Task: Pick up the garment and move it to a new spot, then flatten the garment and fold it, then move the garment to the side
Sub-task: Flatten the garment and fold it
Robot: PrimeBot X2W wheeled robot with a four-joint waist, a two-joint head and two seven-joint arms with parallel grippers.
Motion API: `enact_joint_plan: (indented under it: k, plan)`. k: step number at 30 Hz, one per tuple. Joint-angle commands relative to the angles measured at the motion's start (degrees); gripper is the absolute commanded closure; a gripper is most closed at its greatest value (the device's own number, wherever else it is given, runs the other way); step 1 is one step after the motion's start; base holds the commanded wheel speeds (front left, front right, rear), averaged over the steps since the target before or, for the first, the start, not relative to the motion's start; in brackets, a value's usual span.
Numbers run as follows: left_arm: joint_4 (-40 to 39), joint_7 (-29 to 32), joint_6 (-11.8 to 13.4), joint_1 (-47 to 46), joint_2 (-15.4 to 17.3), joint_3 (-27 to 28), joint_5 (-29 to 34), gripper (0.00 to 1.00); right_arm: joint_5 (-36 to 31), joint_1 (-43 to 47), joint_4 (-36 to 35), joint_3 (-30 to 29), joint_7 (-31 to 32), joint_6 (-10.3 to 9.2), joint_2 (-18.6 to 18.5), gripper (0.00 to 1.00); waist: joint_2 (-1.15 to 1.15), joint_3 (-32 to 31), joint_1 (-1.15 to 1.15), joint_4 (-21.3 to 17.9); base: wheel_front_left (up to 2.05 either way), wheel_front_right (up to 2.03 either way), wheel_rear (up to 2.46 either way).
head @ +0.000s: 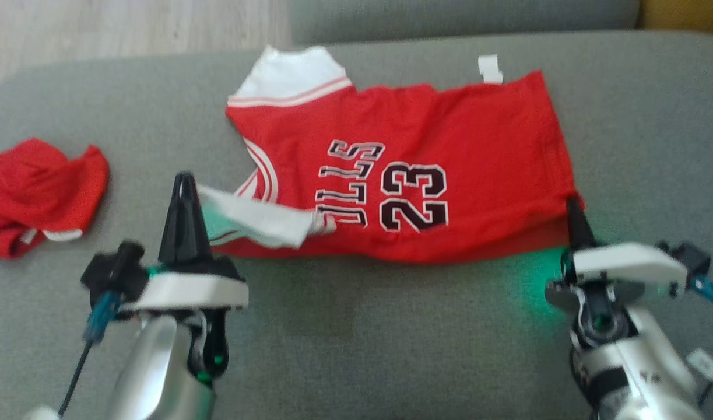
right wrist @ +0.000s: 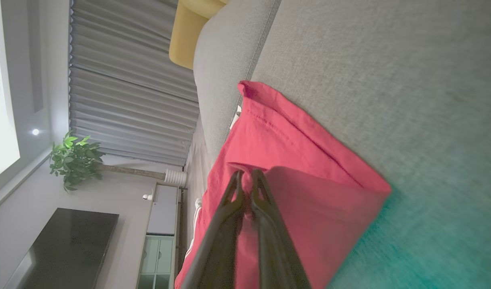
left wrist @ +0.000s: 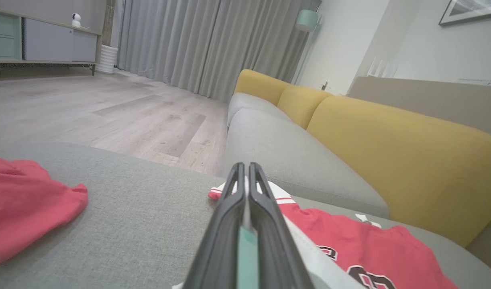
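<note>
The garment (head: 449, 146) is a red jersey with white shoulders and the number 23, lying spread across the grey cushion. My left gripper (head: 184, 181) is shut on its near white shoulder strap (head: 257, 220), which is pulled up and over the red cloth. In the left wrist view the gripper (left wrist: 245, 168) pinches a thin strip of cloth, with the jersey (left wrist: 373, 249) lying to the right. My right gripper (head: 573, 205) is shut on the near right hem corner. In the right wrist view the gripper (right wrist: 247, 174) holds that red corner (right wrist: 309, 200) raised off the cushion.
A second crumpled red garment (head: 35, 195) lies at the left of the grey cushion (head: 356, 326). Behind it run a grey seat (left wrist: 293, 160) and a yellow backrest (left wrist: 390, 136). Wooden floor (head: 99, 29) lies past the far left edge.
</note>
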Motion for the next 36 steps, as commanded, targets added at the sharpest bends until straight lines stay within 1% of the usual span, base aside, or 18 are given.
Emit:
enact_joint_plan:
  k: [1, 4, 8, 12, 13, 14, 15, 16, 17, 19, 21, 22, 25, 28, 29, 31, 33, 36]
  plan:
    - [0.1, -0.3, 0.4, -3.7, 0.6, 1.1, 1.3, 1.0, -0.7, -3.4, -0.8, 1.3, -0.2, -0.04, 0.3, 1.0, 0.0, 3.1, -0.02, -0.3, 0.0, 0.0, 0.0]
    - [3.1, -0.3, 1.3, -7.6, 0.6, 1.3, 2.2, 1.0, -1.6, -7.4, 0.9, 1.4, -1.0, -0.04, 0.5, 1.0, 0.0, 5.9, -0.02, -0.7, 0.0, 0.0, 0.0]
    - [5.9, -0.3, 2.7, -11.3, 0.6, 3.7, 3.7, 1.0, -2.5, -12.3, 2.9, 1.7, -3.1, -0.04, 0.8, 1.0, 0.0, 8.6, -0.02, -1.2, 0.0, 0.0, 0.0]
    - [7.9, -0.3, 2.1, -13.4, 0.6, 5.4, 5.4, 1.0, -3.0, -15.8, 5.2, 2.7, -4.6, -0.04, 1.1, 1.0, 0.0, 10.2, -0.02, -1.4, 0.0, 0.0, 0.0]
    - [8.4, -0.3, 1.8, -13.8, 0.6, 5.7, 5.7, 1.0, -3.3, -16.4, 5.8, 3.0, -5.2, -0.04, 1.2, 0.76, 0.0, 10.4, -0.02, -1.3, 0.0, 0.0, 0.0]
    - [8.9, -0.3, 1.5, -14.1, 0.6, 5.9, 5.8, 1.0, -3.6, -17.0, 6.3, 3.3, -6.0, -0.04, 1.2, 0.26, 0.0, 10.5, -0.02, -1.3, 0.0, 0.0, 0.0]
    - [9.3, -0.3, 1.2, -14.3, 0.6, 6.1, 6.0, 0.97, -3.9, -17.4, 6.8, 3.5, -6.8, -0.04, 1.2, 0.0, 0.0, 10.5, -0.02, -1.2, 0.0, 0.0, 0.0]
    - [9.5, -0.3, 1.3, -14.3, 0.6, 6.4, 6.2, 0.68, -4.5, -17.8, 7.2, 3.8, -7.6, -0.04, 1.2, 0.0, 0.0, 10.5, -0.02, -1.1, 0.0, 0.0, 0.0]
    - [9.6, -0.3, 1.3, -14.1, 0.6, 6.5, 6.4, 0.0, -5.7, -18.0, 7.5, 4.3, -8.5, -0.04, 1.0, 0.0, 0.0, 10.3, -0.02, -1.0, 0.0, 0.0, 0.0]
    - [9.5, -0.3, 1.6, -13.4, 0.6, 6.7, 7.1, 0.0, -8.5, -18.0, 8.3, 5.2, -9.9, -0.04, 0.2, 0.0, 0.0, 9.9, -0.02, -0.7, 0.0, 0.0, 0.0]
    - [8.8, -0.3, 1.9, -11.9, 0.6, 6.9, 8.4, 0.0, -13.0, -17.5, 8.8, 6.3, -10.8, -0.04, -1.1, 0.0, 0.0, 9.1, -0.02, -0.6, 0.0, 0.0, 0.0]
    - [8.3, -0.3, 2.2, -10.9, 0.6, 7.0, 9.4, 0.0, -16.1, -17.2, 8.9, 6.2, -10.9, -0.04, -2.0, 0.0, 0.0, 8.6, -0.02, -0.5, 0.0, 0.0, 0.0]
    - [6.7, -0.3, 3.0, -7.4, 0.6, 7.2, 12.3, 0.0, -29.0, -14.7, 6.0, 1.3, -11.0, -0.04, -3.6, 0.0, 0.0, 6.9, -0.02, -0.3, 0.0, 0.0, 0.0]
    - [5.8, -0.3, 3.4, -3.3, 0.6, 6.9, 15.1, 0.0, -42.1, -9.8, 2.0, -3.4, -11.0, -0.04, -2.2, 0.0, 0.0, 4.9, -0.02, -0.1, 0.0, 0.0, 0.0]
    - [5.8, -0.3, 3.4, -3.3, 0.6, 6.9, 15.1, 0.0, -42.1, -9.8, 2.0, -3.4, -11.0, -0.04, -2.2, 0.0, 0.0, 4.9, -0.02, -0.1, 0.0, 0.0, 0.0]
    - [5.5, -0.3, 3.7, -0.7, 0.6, 6.8, 16.7, 0.0, -49.4, -6.5, -0.2, -5.3, -11.0, -0.04, -1.0, 0.0, 0.0, 3.4, -0.02, 0.0, 0.0, 0.0, 0.0]
    - [5.5, -0.3, 3.8, 1.7, 0.6, 6.6, 17.8, 0.0, -54.8, -3.5, -2.1, -6.4, -11.0, -0.04, -0.1, 0.0, 0.0, 2.0, -0.02, 0.2, 0.0, 0.0, 0.0]
    - [5.5, -0.3, 4.1, 5.1, 0.6, 6.7, 18.6, 0.0, -60.7, 0.5, -4.1, -7.7, -11.0, -0.04, 0.8, 0.0, 0.0, 0.0, -0.02, 0.3, 0.0, 0.0, 0.0]
